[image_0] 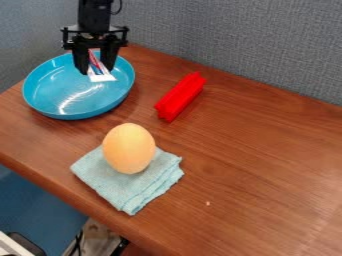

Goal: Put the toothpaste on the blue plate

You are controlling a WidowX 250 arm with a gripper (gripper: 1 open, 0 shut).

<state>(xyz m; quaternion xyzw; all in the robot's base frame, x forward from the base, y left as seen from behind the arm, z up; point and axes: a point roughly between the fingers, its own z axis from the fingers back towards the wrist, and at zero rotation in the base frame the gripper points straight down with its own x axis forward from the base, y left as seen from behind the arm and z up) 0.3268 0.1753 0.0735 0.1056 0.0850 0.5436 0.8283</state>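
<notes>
The toothpaste, a small white tube with red and blue print, hangs tilted over the back right part of the blue plate. Its lower end is close to the plate's inside, and I cannot tell if it touches. My gripper points down from above the plate's far rim, its black fingers shut on the tube's upper end. The glossy round plate sits at the table's back left corner.
A red rectangular block lies to the right of the plate. An orange egg-shaped object rests on a pale blue-green cloth near the front edge. A grey wall stands close behind the plate.
</notes>
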